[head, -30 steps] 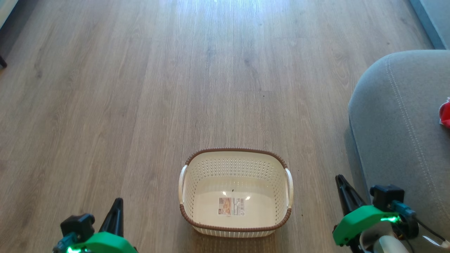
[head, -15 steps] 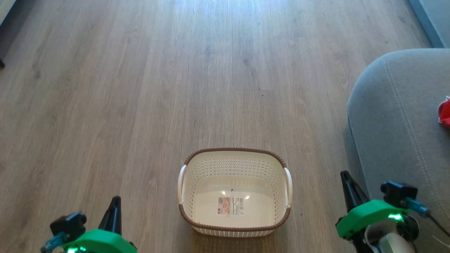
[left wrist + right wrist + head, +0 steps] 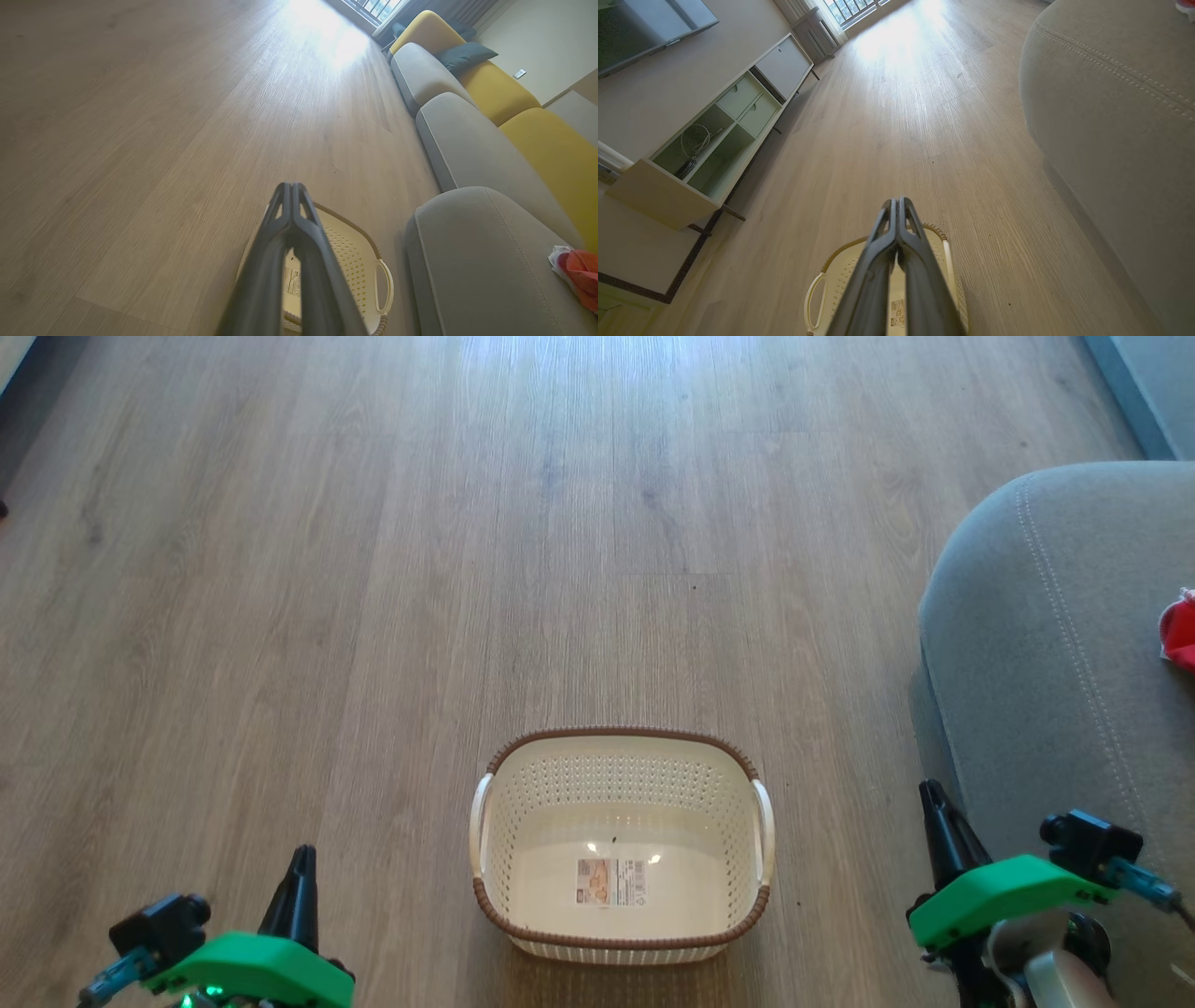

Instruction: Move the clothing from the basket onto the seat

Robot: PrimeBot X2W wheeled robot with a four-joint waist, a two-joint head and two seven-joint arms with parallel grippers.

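The left gripper [image 3: 302, 857] hangs at the lower left of the head view, over bare wooden floor [image 3: 467, 569] and well to the left of the basket [image 3: 616, 775]. In the left wrist view its two dark fingers [image 3: 264, 280] are pressed together at the tips. Nothing is held between them and they touch nothing.

The right gripper [image 3: 934, 795] sits at the lower right, over the strip of floor between the basket and the seat [image 3: 1046, 644], close beside the cushion's front edge. Whether it brushes the upholstery cannot be told. In the right wrist view its fingers [image 3: 871, 289] also meet at the tips, closed on nothing.

The basket stands upright on the floor between the two grippers, apart from both. Its perforated walls and cream base lie open to view, with a printed label [image 3: 611, 883] on the base.

The clothing [image 3: 1178, 635] lies on the seat at the right edge of the head view, a bunch of red fabric with a bit of white, cut off by the frame. In the left wrist view it rests on top of the grey cushion, well apart from the basket.

Beyond the seat, a sofa [image 3: 495, 88] with grey cushions and yellow backs runs toward a bright window. In the right wrist view a low cabinet [image 3: 719, 135] with open compartments stands along the opposite wall.
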